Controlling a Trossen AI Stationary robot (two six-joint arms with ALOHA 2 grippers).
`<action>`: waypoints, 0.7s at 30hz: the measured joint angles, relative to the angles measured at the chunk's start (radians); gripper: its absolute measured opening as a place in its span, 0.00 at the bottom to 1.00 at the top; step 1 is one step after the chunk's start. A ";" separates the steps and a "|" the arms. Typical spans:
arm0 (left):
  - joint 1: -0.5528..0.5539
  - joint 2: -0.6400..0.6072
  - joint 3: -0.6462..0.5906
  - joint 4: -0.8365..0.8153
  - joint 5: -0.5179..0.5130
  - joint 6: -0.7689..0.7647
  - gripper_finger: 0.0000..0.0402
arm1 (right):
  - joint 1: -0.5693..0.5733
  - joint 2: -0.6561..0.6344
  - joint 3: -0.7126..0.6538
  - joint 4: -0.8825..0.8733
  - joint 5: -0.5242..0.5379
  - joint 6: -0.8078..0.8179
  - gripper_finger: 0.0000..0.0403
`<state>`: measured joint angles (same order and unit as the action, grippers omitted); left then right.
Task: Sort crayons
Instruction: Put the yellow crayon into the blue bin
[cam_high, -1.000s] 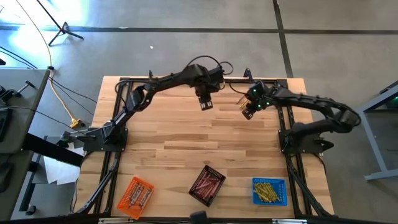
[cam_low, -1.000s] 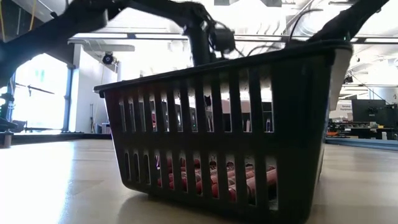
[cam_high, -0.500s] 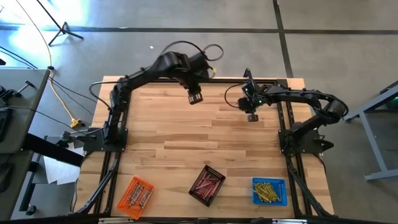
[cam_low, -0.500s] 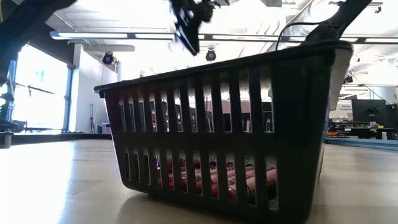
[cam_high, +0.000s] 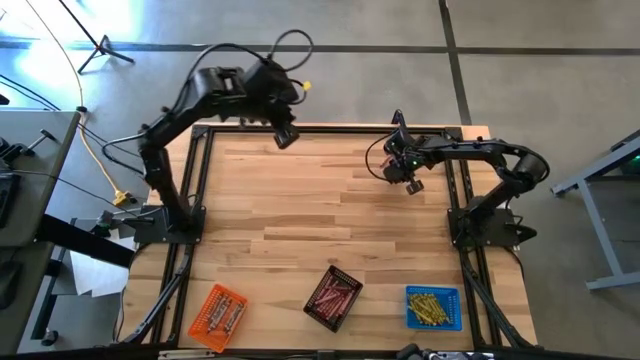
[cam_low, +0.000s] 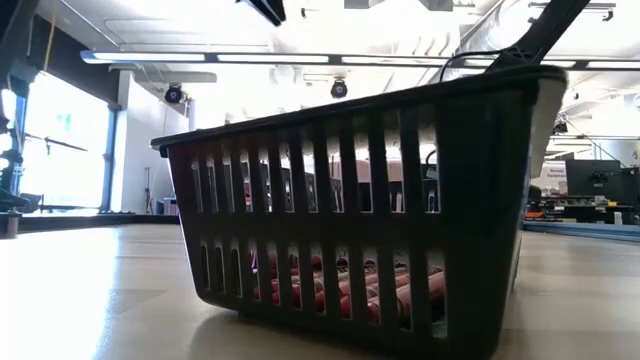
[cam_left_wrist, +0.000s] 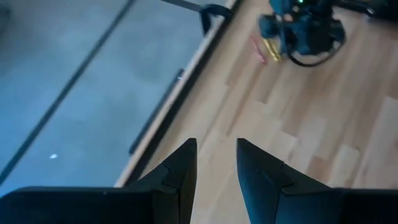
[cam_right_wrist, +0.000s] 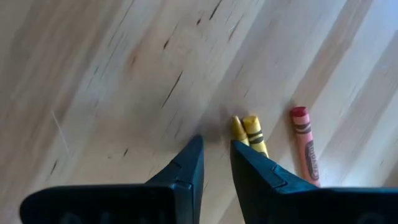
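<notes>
Overhead, a pale wooden tabletop (cam_high: 300, 215) fills the middle of the scene, with a dark robot arm mounted at each side.

At far left, the left arm folds up and back, so the left gripper (cam_high: 285, 137) hangs above the tabletop's far edge. From its wrist camera, its two dark fingers (cam_left_wrist: 180, 171) stand slightly apart with a narrow gap between them, and nothing is held there.

Along the near edge sit three trays in a row. The orange tray (cam_high: 218, 316) is leftmost and holds crayons whose colour is hard to tell. The black tray (cam_high: 333, 296) comes next, turned at an angle, with reddish-pink crayons (cam_low: 390, 290) lying in its bottom; the table-level camera looks straight through its slatted wall. The blue tray (cam_high: 433, 307) is rightmost and holds yellow crayons (cam_high: 428, 308).

At far right, the right arm bends inward near the far edge, and the right gripper (cam_high: 408, 178) hovers low over the wood. Its fingers (cam_right_wrist: 186, 168) are close together with only a slim gap, gripping nothing. Just beside their tips on the wood lie two yellow crayons (cam_right_wrist: 249, 134) touching side by side, and a loose pink crayon (cam_right_wrist: 305, 146) a little apart from them.
</notes>
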<state>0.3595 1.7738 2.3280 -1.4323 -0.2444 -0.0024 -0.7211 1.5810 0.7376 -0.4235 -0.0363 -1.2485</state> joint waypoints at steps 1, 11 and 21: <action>0.000 -0.009 0.000 0.000 -0.015 -0.005 0.25 | 0.000 0.002 0.000 0.002 0.001 -0.006 0.17; 0.000 -0.026 0.000 0.000 -0.033 0.014 0.25 | -0.004 -0.050 -0.005 0.035 0.017 0.085 0.17; 0.000 -0.022 0.000 0.000 -0.032 -0.013 0.25 | -0.019 -0.022 -0.005 0.056 0.006 0.073 0.17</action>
<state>0.3595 1.7519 2.3276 -1.4326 -0.2768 -0.0151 -0.7399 1.5592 0.7330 -0.3676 -0.0307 -1.1758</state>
